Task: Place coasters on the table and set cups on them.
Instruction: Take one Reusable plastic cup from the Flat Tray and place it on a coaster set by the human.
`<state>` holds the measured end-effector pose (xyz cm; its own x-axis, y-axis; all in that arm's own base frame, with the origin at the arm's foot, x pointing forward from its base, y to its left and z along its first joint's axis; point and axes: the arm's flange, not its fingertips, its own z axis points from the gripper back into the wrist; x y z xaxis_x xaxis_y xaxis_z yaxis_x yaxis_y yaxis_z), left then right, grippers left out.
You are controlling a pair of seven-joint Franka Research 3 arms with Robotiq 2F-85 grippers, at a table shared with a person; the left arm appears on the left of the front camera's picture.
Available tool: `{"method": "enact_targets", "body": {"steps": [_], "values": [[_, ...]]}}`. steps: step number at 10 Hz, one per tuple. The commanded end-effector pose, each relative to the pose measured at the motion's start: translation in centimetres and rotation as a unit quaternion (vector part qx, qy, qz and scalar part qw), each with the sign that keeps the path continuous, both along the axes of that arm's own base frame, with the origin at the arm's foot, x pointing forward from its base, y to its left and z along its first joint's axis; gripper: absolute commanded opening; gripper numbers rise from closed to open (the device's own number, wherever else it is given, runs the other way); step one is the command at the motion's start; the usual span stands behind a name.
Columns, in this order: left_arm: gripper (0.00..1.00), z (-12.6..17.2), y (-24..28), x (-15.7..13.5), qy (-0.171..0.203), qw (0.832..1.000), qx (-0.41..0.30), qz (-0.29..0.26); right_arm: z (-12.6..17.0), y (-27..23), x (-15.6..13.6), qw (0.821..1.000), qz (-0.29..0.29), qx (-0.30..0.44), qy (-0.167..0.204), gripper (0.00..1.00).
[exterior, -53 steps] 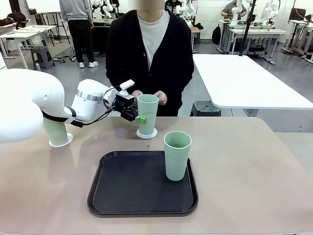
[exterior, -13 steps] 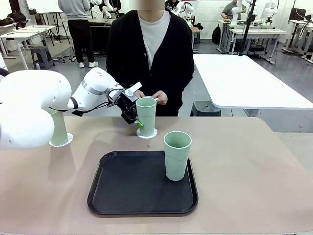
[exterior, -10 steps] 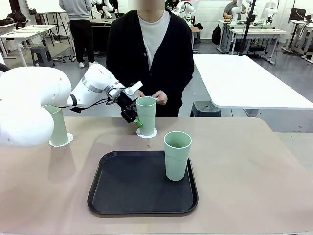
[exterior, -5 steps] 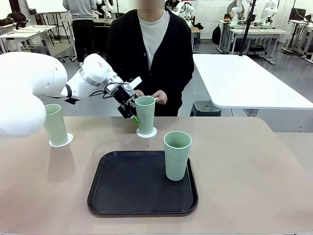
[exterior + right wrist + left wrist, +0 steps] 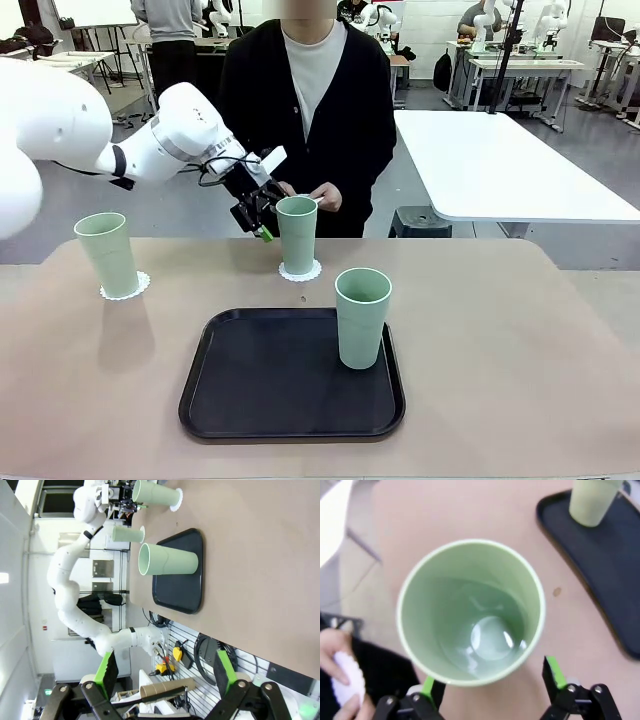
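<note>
Evidently left claw (image 5: 488,671) gapes wide beside middle cup (image 5: 470,615).

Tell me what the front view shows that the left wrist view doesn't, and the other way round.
The front view adds the far-left cup standing on its coaster, the lacy coaster under the middle cup, and the person standing across the table. The left wrist view adds a look straight down into the middle cup, which is empty, with the open left gripper flanking it. Both share the middle cup, the third cup on the black tray, and the person's hand holding something white.
</note>
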<state>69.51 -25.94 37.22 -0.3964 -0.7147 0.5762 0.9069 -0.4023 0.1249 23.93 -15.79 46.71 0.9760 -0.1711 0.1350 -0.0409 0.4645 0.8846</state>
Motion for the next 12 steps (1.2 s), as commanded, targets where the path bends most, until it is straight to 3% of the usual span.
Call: {"method": "enact_targets", "body": {"steps": [1, 3, 4, 5, 7, 10, 12], "values": [[1.00, 3.3, 1.5, -5.2, -0.059, 0.990, 0.064, 0.113, 0.0, -0.1, 0.0, 1.000, 0.002, 0.004, -0.002, 1.00], [1.00, 8.8, 2.5, -7.9, -0.112, 0.962, 0.094, 0.229, 0.0, -0.1, 0.0, 1.000, 0.002, 0.004, -0.002, 1.00], [1.00, 10.8, 3.2, -10.4, -0.119, 0.948, 0.102, 0.279, 0.0, -0.1, 0.0, 1.000, 0.002, 0.004, -0.002, 1.00], [1.00, 12.7, 3.5, -12.6, -0.107, 0.929, 0.128, 0.331, 0.0, -0.1, 0.0, 1.000, 0.002, 0.004, -0.002, 1.00], [1.00, 13.8, 3.5, -18.9, -0.029, 0.890, 0.186, 0.415, 0.0, -0.1, 0.0, 1.000, 0.002, 0.004, -0.002, 1.00], [1.00, 13.2, 4.1, -22.9, 0.037, 0.891, 0.230, 0.391, 0.0, -0.1, 0.0, 1.000, 0.002, 0.004, -0.002, 1.00], [1.00, 11.5, 6.3, -22.2, -0.005, 0.904, 0.184, 0.387, 0.0, -0.1, 0.0, 1.000, 0.002, 0.004, -0.002, 1.00]]}}
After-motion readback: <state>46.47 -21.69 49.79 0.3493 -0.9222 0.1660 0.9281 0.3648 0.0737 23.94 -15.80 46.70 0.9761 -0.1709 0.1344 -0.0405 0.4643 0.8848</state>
